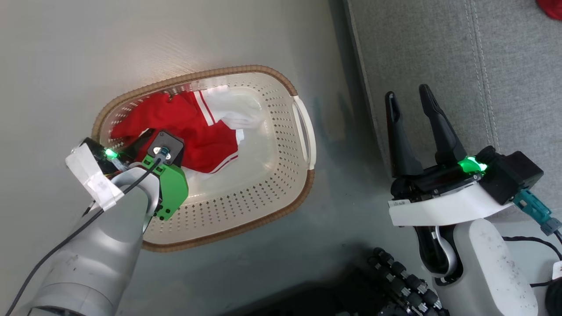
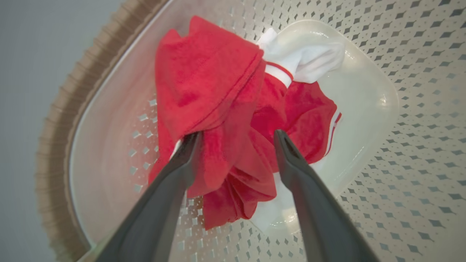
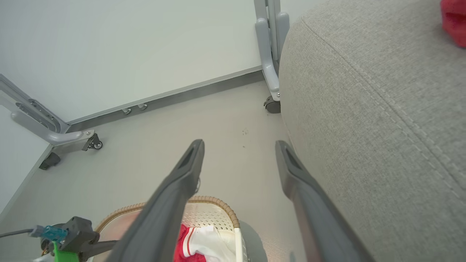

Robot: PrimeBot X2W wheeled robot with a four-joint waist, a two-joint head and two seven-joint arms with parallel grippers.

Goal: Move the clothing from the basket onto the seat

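Clothing [image 2: 214,109], crumpled red with white stripes, lies in basket [image 2: 400,163].

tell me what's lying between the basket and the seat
Nothing lies there. In the head view, just a strip of bare grey floor separates the basket from the seat.

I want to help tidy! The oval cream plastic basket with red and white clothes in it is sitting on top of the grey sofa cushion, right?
Not quite. The oval cream-white plastic basket with the soft red and white clothing in it sits on the pale floor beside the grey fabric sofa cushion, not on top of it. The head view shows this.
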